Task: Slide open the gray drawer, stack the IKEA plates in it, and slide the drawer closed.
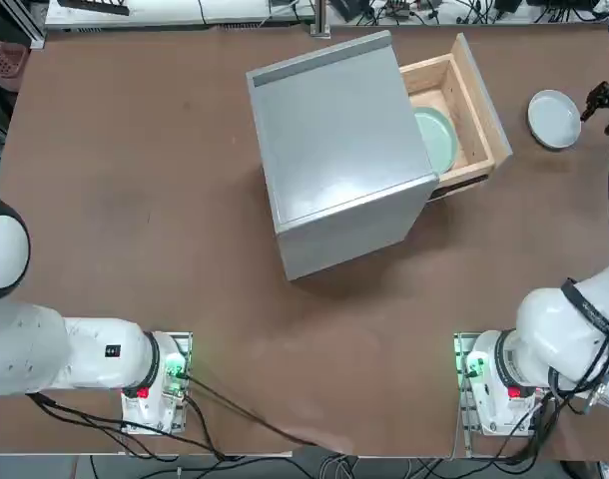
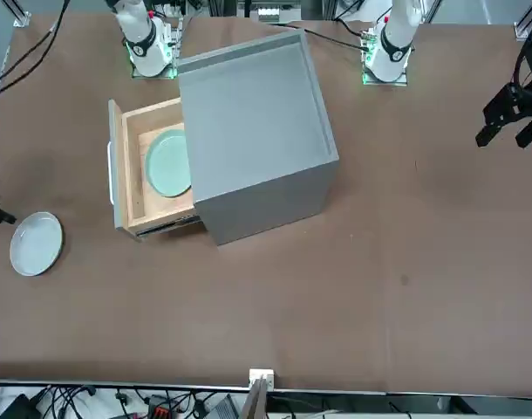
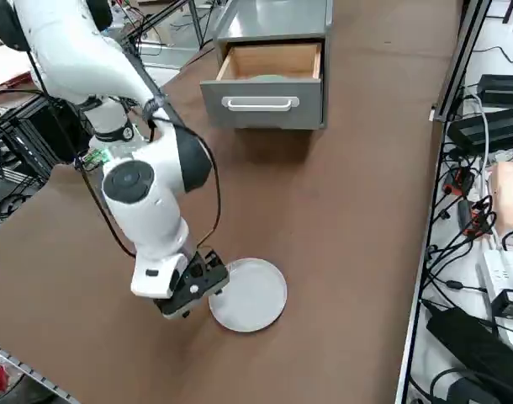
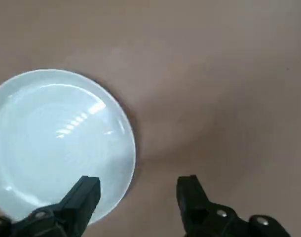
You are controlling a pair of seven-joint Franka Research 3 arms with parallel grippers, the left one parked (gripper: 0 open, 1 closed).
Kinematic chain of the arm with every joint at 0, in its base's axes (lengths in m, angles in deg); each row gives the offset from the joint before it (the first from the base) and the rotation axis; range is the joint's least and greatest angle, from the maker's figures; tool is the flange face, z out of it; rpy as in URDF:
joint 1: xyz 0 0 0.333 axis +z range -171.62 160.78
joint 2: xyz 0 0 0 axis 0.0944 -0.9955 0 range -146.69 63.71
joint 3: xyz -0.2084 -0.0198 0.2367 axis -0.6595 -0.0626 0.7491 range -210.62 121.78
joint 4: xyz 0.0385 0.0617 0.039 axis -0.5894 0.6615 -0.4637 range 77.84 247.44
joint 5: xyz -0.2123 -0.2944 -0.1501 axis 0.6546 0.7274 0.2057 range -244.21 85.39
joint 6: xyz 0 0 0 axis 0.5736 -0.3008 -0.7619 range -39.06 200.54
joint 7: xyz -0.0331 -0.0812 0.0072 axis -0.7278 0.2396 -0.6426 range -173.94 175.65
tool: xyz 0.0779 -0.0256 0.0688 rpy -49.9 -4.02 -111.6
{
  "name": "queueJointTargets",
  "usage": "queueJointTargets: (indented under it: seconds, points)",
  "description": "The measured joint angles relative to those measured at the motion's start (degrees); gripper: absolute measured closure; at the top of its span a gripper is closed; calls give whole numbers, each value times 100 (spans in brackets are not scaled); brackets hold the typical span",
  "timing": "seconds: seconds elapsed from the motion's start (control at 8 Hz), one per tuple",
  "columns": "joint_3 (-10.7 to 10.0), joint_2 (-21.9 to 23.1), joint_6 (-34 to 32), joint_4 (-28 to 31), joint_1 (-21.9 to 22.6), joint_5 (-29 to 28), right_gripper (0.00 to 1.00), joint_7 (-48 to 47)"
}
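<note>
- Claw (image 4: 138, 190) hung spread wide, empty, over the white plate's (image 4: 56, 143) edge.
- I judged the plate stiff, slick, breakable; rim offered the only hold.

Bare table (image 1: 504, 249) lies between gray-white plate (image 1: 554, 118) and drawer (image 1: 464, 100).

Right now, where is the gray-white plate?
In the top view the gray-white plate lies on the table at far right, outside the open gray drawer, with the open right gripper beside it.
</note>
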Motion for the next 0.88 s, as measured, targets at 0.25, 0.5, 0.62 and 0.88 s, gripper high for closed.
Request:
queueJointTargets:
  seconds: [0.25,0.5,0.62,0.88]
  points:
    - [24,-211,155,-1,-4,-338,6,-16]
    - [27,-329,305,1,-8,-416,6,-24]
    - [27,-405,398,1,-15,-417,6,-30]
    - [27,-513,495,1,-39,-419,11,-48]
